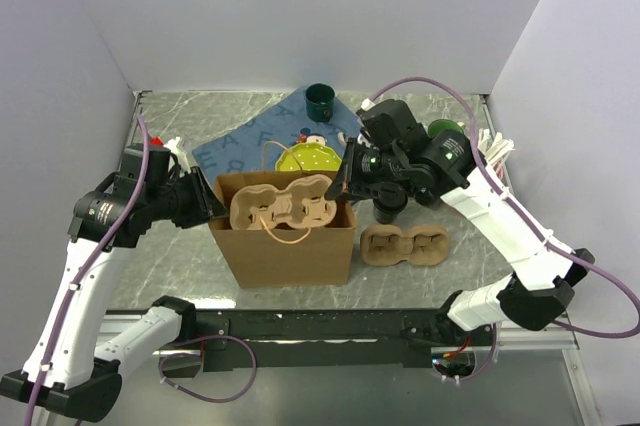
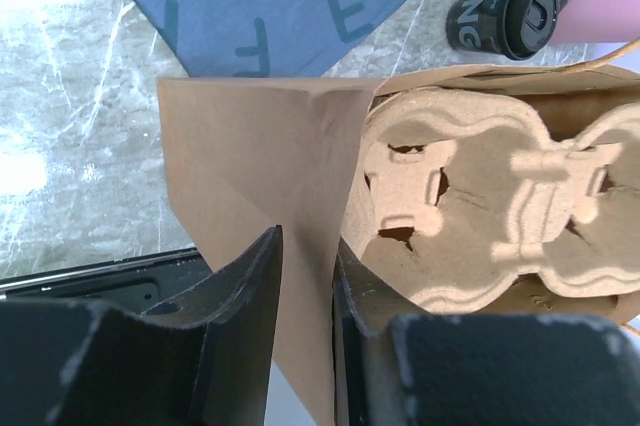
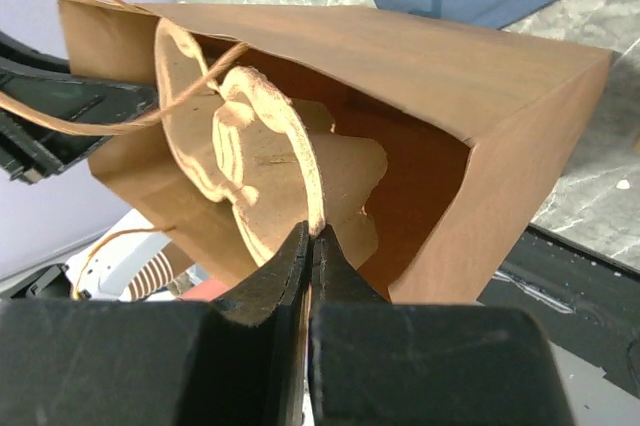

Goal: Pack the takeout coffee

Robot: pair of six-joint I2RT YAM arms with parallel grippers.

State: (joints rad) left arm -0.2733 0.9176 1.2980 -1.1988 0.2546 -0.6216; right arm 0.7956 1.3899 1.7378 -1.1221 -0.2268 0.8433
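- The left fingers [image 2: 268,266] stand part open at the paper bag's [image 1: 285,246] left wall.
- The right fingers [image 3: 312,246] are pinched tight on the pulp carrier [image 2: 470,196] in the bag's mouth.
- A takeout coffee cup [image 2: 500,18] sits on the surface [image 1: 180,256] just beyond the bag, right of centre.
- A second carrier [image 1: 405,244] lies beside the bag, rightward.

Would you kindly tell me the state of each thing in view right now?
paper bag: upright, open.
left gripper: part open at the bag's wall.
right gripper: shut on the upper carrier's rim.
carrier in bag: empty, tilted in the bag's mouth.
second carrier: empty, flat on the table.
takeout cup: lidded, outside the bag.
green mug: upright.
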